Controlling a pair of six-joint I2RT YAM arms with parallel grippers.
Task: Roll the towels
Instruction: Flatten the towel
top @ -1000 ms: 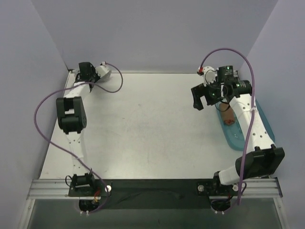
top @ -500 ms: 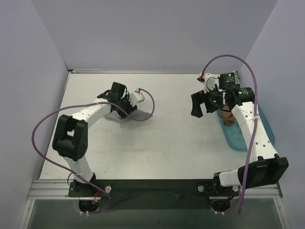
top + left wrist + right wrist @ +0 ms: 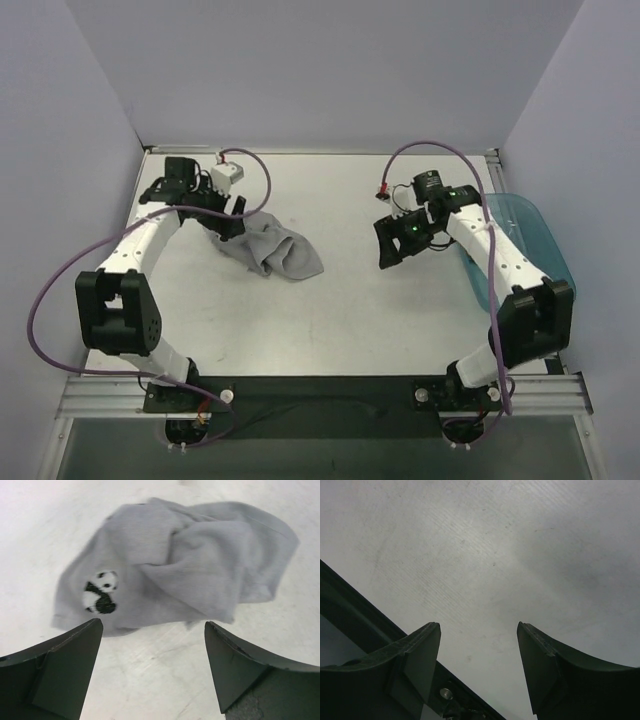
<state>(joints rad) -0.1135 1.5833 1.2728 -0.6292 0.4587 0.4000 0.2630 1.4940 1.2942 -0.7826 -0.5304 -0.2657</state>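
Grey towel point(image 3: 281, 252) lies crumpled on the surface point(image 3: 330, 310), left of centre in the top view. It is bunched into loose folds, not rolled. In the left wrist view the towel point(image 3: 175, 570) fills the upper frame, with several overlapping folds. A small black-and-white panda patch point(image 3: 100, 592) sits near its left edge.

Left end effector point(image 3: 226, 222) is at the far-left end of the towel. From the wrist camera, the left end effector point(image 3: 151, 630) has its jaws spread wide. The left tip overlaps the cloth's near edge, and that edge and bare surface show between the tips. Nothing is gripped.

Right end effector point(image 3: 392, 245) is over bare surface to the right of centre, well apart from the grey towel. From its wrist camera, the right end effector point(image 3: 479, 627) has its jaws parted and empty, with only scuffed surface between them.

Teal tray point(image 3: 545, 240) sits at the right edge of the surface, partly covered by the right arm. Its contents cannot be made out from here.

Rust-brown towel: cannot be made out in any view.

Purple cables point(image 3: 60, 290) loop from each arm.
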